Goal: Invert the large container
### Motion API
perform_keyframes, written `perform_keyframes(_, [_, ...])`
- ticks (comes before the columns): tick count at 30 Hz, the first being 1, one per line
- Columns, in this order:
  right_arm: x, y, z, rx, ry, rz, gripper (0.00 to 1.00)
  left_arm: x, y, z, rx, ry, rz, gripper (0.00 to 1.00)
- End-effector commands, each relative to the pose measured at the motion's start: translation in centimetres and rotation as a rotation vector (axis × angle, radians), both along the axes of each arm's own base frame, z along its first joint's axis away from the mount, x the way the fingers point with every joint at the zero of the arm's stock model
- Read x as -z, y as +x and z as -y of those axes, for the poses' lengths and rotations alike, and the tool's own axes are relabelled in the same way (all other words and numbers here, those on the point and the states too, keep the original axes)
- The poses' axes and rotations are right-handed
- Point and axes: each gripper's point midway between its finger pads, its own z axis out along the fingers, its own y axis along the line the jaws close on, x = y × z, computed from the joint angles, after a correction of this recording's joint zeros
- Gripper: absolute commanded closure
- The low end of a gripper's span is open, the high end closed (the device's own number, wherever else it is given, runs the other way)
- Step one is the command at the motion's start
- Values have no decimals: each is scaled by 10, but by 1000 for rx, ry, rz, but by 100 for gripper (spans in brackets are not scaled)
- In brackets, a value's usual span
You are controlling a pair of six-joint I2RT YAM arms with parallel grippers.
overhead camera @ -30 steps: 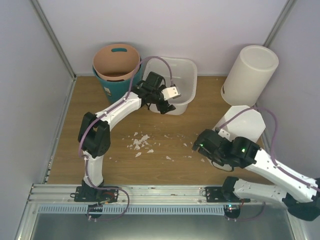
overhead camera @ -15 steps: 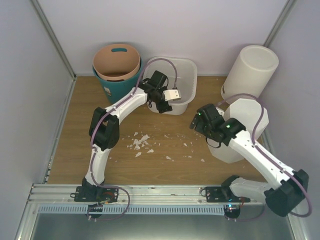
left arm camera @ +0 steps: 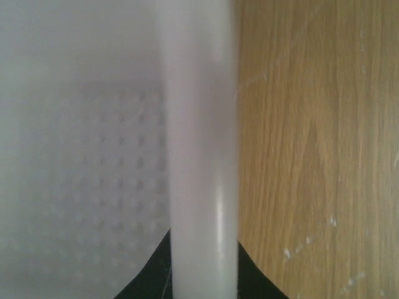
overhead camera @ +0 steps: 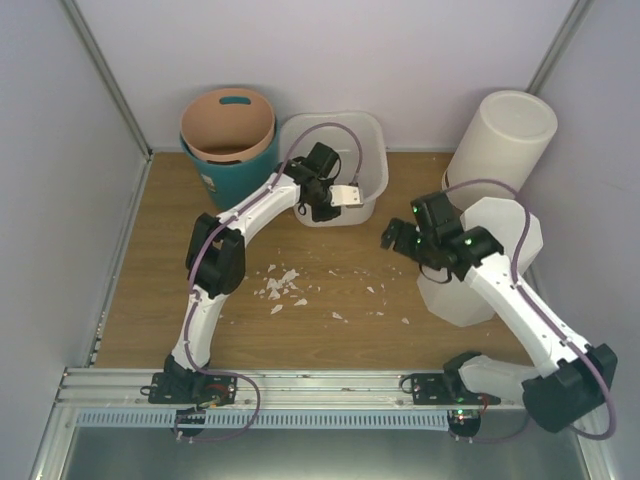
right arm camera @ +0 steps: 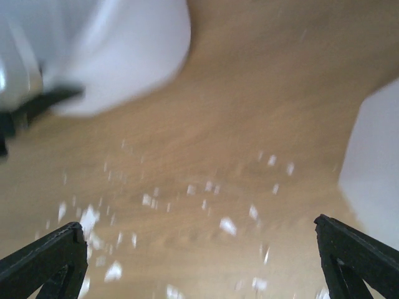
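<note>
Within the last second the left gripper [overhead camera: 341, 197] had narrowed from wide open onto the near rim of the large container [overhead camera: 372, 128], which stood upright at the upper middle of the overhead view. The wrist view showed that rim pinched between the dark fingers [left arm camera: 249, 286]. The right gripper [right arm camera: 198, 227], swung up beside the octagonal bin [overhead camera: 505, 245], hung wide and empty. The grip looked ready for tipping it over.
</note>
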Motion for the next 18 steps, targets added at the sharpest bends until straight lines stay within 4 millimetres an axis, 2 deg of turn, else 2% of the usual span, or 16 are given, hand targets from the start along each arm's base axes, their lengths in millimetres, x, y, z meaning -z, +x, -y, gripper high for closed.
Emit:
perform_keyframes(1, [20, -57, -59, -132, 193, -123, 0, 3, 1, -9, -52, 35, -23, 99])
perform_keyframes(3, [32, -81, -71, -135, 173, -189, 0, 1, 4, -10, -70, 31, -15, 100])
perform_keyframes(7, [39, -111, -57, -10, 137, -248, 0, -12, 5, -5, -81, 3, 3, 100])
perform_keyframes(13, [40, -139, 6, 244, 104, -230, 0, -46, -4, 13, -80, -117, 3, 100])
perform_keyframes(18, [29, -137, 46, 406, 57, -161, 0, -76, -16, 33, -69, -196, -2, 100])
